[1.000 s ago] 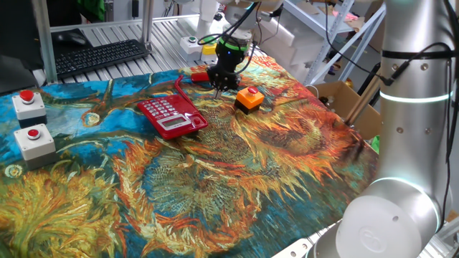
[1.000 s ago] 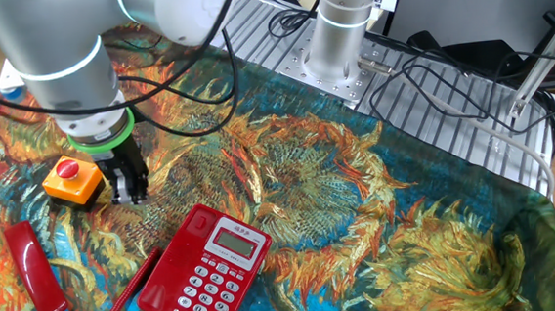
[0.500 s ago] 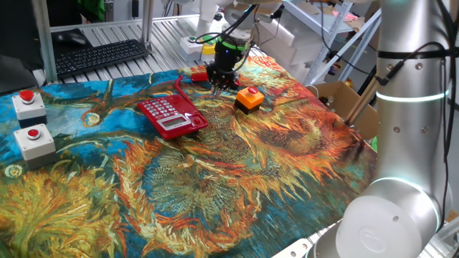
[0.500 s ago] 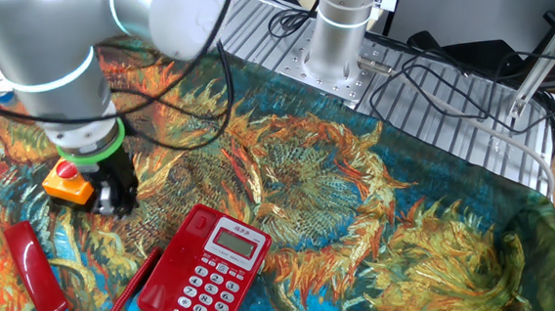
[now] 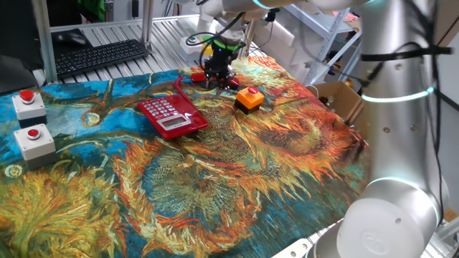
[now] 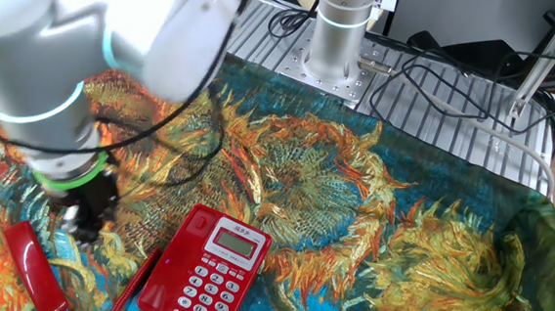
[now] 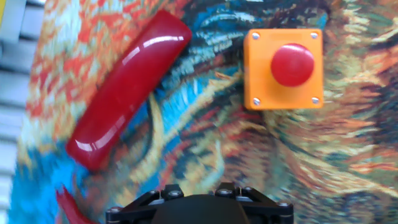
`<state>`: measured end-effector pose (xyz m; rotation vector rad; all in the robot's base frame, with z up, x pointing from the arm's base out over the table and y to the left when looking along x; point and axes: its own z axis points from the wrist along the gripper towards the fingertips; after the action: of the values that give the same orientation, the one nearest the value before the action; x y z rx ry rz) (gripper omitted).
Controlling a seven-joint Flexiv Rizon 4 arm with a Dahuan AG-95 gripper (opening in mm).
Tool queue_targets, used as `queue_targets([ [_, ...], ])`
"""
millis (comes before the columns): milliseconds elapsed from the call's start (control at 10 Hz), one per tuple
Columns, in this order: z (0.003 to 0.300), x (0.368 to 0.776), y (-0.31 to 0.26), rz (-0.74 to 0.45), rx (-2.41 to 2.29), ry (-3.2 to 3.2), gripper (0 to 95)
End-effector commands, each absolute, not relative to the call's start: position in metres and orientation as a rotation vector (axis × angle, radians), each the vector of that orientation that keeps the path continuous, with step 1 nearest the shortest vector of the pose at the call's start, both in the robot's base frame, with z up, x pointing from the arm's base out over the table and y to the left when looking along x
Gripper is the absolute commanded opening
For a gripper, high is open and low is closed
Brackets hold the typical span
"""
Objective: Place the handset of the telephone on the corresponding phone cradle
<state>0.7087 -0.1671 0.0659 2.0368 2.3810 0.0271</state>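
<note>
The handset (image 7: 127,87), a glossy red curved bar, lies flat on the painted cloth, also seen as the handset (image 6: 33,269) at the left, its thin cord running to the telephone (image 6: 205,273). The telephone (image 5: 171,116) is red with pale keys, and its cradle side is bare. My gripper (image 6: 84,223) hangs just above the cloth between handset and telephone, beside the handset's end (image 5: 199,74). Its jaws stand partly apart with nothing between them. In the hand view only the hand's black housing (image 7: 199,208) shows at the bottom edge.
An orange box with a red button (image 7: 284,68) sits right of the handset, also seen as the orange box (image 5: 249,99). Two grey button boxes (image 5: 30,122) stand at the cloth's left end. A keyboard (image 5: 100,56) lies behind. The robot base (image 6: 342,33) rises at the far edge.
The arm has moved away from the orange box towards the handset. The jaws were shut and now stand partly apart. Handset and telephone have not moved.
</note>
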Motion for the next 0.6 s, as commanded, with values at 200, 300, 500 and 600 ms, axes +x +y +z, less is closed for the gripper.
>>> queue_targets([
  [200,0.06,0.736,-0.189,0.064,2.156,2.236,38.0],
  [300,0.06,0.74,-0.193,0.068,2.175,2.22,38.0],
  [500,0.059,0.749,-0.203,0.083,2.208,2.183,38.0],
  [600,0.056,0.751,-0.206,0.085,2.202,2.18,38.0],
])
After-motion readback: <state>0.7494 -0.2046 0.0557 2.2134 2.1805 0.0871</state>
